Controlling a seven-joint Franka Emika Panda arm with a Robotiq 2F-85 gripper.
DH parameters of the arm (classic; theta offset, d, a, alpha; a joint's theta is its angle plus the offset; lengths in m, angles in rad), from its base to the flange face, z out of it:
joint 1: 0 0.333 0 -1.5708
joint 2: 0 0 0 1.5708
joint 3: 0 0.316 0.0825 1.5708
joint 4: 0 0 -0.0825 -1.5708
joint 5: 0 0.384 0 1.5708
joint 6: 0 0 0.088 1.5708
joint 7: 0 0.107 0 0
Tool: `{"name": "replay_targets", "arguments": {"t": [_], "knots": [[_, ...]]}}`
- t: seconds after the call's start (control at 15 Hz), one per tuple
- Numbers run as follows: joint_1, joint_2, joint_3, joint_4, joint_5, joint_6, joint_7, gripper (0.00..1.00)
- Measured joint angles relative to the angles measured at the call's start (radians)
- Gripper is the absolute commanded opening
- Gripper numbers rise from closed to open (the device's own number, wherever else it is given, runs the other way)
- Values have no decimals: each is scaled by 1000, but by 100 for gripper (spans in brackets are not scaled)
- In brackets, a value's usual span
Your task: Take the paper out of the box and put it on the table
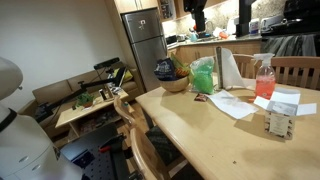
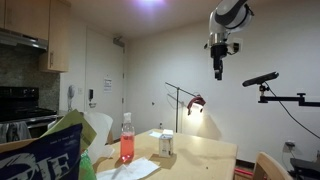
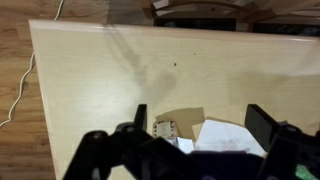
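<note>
Nothing of the task is done yet, by my reading. In an exterior view the gripper (image 2: 219, 66) hangs high above the counter (image 2: 200, 152), well apart from everything on it and roughly at 1 o'clock from the box (image 2: 166, 145).

In the wrist view the 2 fingers (image 3: 140, 116) stand wide apart with nothing between them. The box (image 3: 167, 130) shows far below, near 6 o'clock of the frame, with a larger flat white sheet (image 3: 228, 135) at its 3 o'clock.

In an exterior view the box (image 1: 278, 123) stands upright near the counter edge. The paper (image 1: 285, 100) is a white folded piece at the box's top, at 12 o'clock. Whether it sits inside or only rests on the rim I cannot tell. A pink spray bottle (image 1: 264, 78) stands at 11 o'clock from the box.

Left to do: come down over the box, pinch the paper, lift it clear, and lay it on bare counter.
</note>
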Motion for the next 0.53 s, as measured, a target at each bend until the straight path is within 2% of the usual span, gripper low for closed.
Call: {"name": "replay_targets", "arguments": {"t": [0.27, 0.53], "knots": [[-12, 5, 13, -5, -1, 25, 2, 100], [-20, 37, 24, -6, 9, 166, 20, 100]]}}
